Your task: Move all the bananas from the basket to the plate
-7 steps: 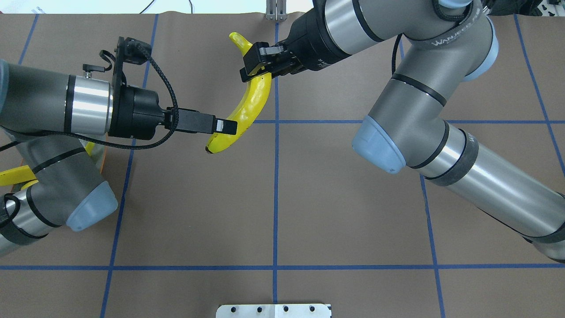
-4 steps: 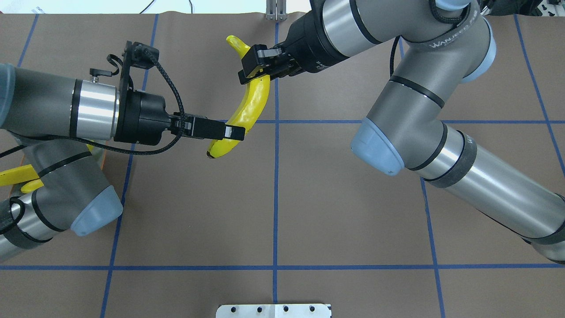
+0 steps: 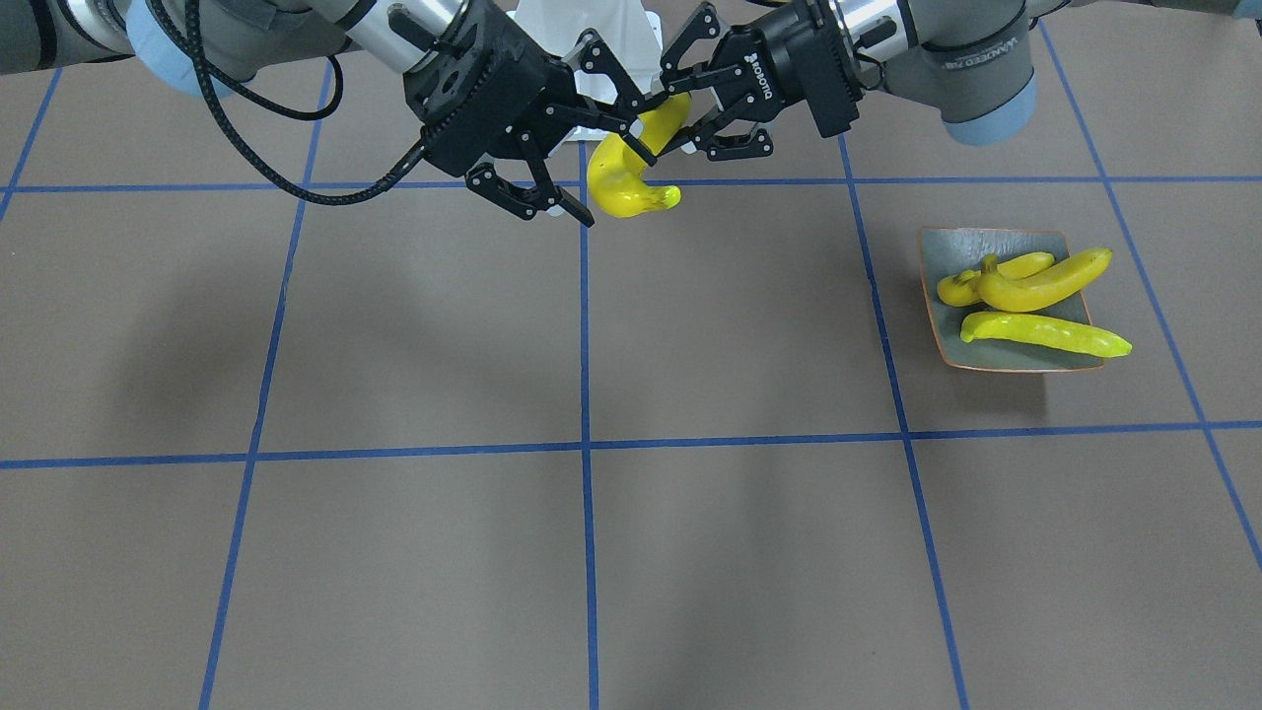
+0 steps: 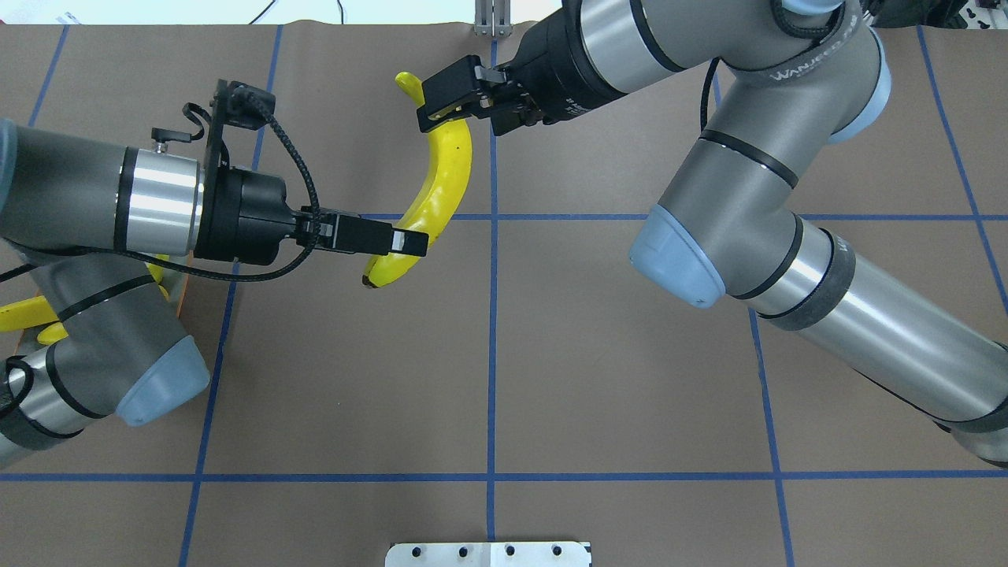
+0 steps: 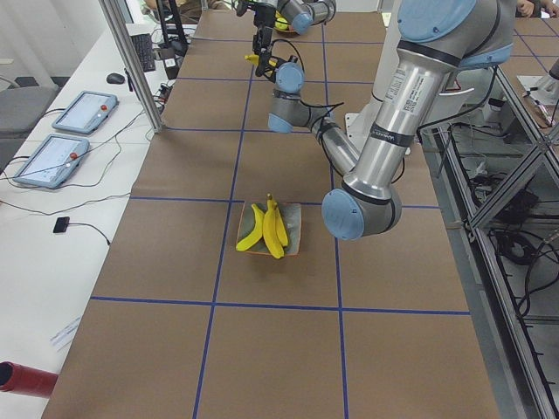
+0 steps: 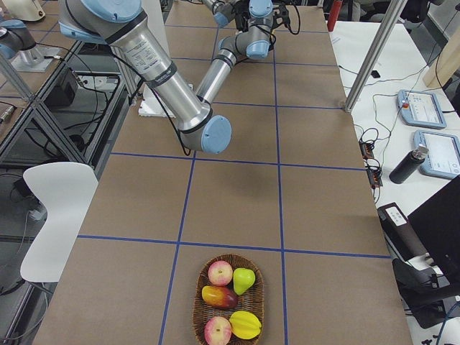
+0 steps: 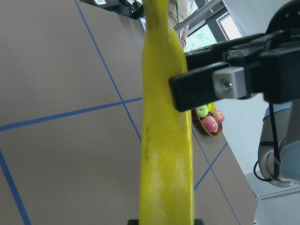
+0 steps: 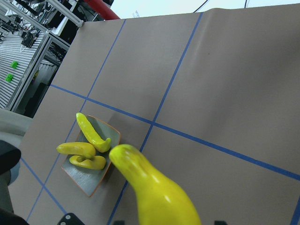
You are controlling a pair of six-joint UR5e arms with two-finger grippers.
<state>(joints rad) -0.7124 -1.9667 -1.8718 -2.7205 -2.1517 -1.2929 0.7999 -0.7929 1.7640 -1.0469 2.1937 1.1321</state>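
Observation:
One yellow banana (image 4: 441, 177) hangs above the table's far middle. My left gripper (image 4: 405, 242) is shut on its blunt end (image 3: 670, 113). My right gripper (image 3: 616, 163) stands open around the stem end, its fingers spread wider than the fruit in the right wrist view. Three more bananas (image 3: 1035, 296) lie on the grey-green, orange-rimmed plate (image 3: 986, 245), which is mostly hidden under my left arm in the overhead view. The wicker basket (image 6: 195, 309) sits at the table's right end and holds apples, a pear and other fruit.
A white mounting plate (image 4: 488, 554) lies at the near table edge, with a second white block (image 3: 592, 20) by the robot's base. Tablets (image 5: 83, 112) and cables sit on a side bench. Blue tape lines grid the brown table cover.
My right gripper opened at the banana's stem end. The stem end barely moved, so the banana hangs much as before. My left gripper closed on the banana and shifted slightly.

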